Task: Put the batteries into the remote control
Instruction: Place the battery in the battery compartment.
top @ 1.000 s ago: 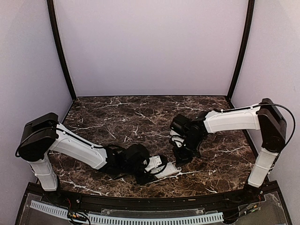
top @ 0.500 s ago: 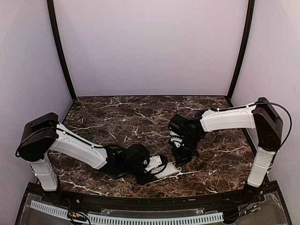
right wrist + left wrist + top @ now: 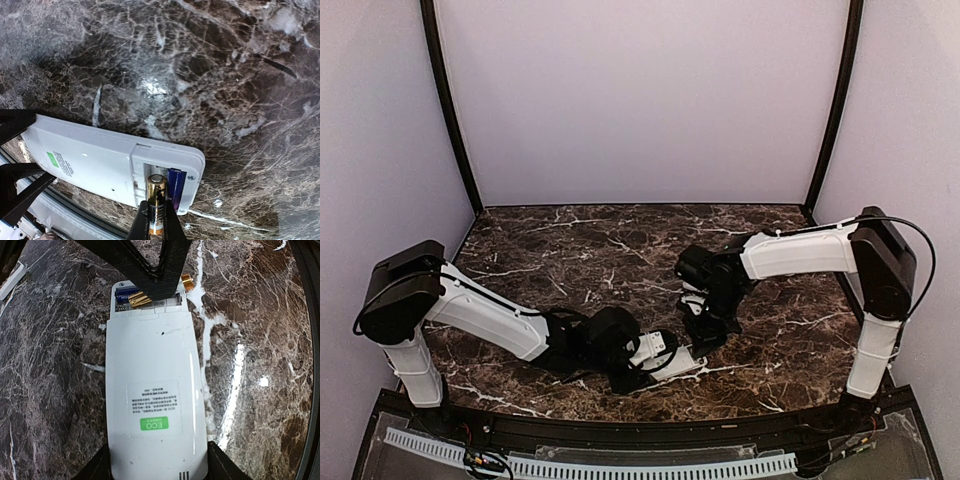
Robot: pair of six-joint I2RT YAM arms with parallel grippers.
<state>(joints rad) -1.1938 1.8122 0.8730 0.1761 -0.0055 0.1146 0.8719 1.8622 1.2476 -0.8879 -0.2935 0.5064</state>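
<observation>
The remote control (image 3: 152, 390) lies back side up on the marble, with a green ECO sticker. My left gripper (image 3: 157, 465) is shut on its rear end, one finger on each long side. Its battery bay at the far end is open, and a blue battery (image 3: 176, 187) lies in it. My right gripper (image 3: 156, 222) is shut on a gold battery (image 3: 156, 200) and holds it tilted, its tip at the empty slot beside the blue one. In the top view the remote (image 3: 680, 363) lies near the front edge between the left gripper (image 3: 655, 358) and the right gripper (image 3: 705, 335).
A flat white piece (image 3: 12, 281) lies on the marble to the left of the remote's open end. The table's front rail (image 3: 60, 212) runs close in front of the remote. Dark marble (image 3: 620, 250) stretches to the back walls.
My right arm has shifted slightly left toward the remote's open end, with the gold battery in it. The left arm and the remote have not moved.
</observation>
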